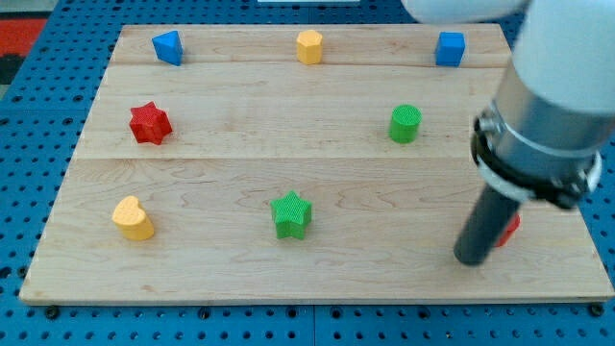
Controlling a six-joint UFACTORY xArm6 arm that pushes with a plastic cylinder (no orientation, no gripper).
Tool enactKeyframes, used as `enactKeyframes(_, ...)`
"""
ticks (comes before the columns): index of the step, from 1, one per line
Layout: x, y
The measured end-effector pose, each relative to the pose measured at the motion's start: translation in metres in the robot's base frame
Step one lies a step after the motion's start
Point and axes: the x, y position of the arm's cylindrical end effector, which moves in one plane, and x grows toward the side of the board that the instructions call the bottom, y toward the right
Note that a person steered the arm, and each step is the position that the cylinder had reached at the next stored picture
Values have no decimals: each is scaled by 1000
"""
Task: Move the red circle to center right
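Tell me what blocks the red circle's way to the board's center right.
Nothing visible does. The red circle sits at the lower right, mostly hidden behind the rod, with my tip right beside it. The board above it looks bare; the green cylinder stands off to the view's left.

Robotics lab, blue pegboard bench (29,308), wooden board (240,163), robot arm (543,125)

The table (240,163) looked like pale, smooth wood with visible grain; the green star (291,214) seemed matt, smooth plastic; my rod appeared matt dark.
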Motion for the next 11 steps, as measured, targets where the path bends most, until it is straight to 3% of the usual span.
enactKeyframes(1, -36, 12)
enactKeyframes(2, -101, 1)
enactKeyframes(4, -36, -3)
enactKeyframes(5, -65, 46)
enactKeyframes(6, -116, 32)
enactKeyframes(8, -86, 60)
enactKeyframes(9, -123, 114)
enactKeyframes(11, -172, 35)
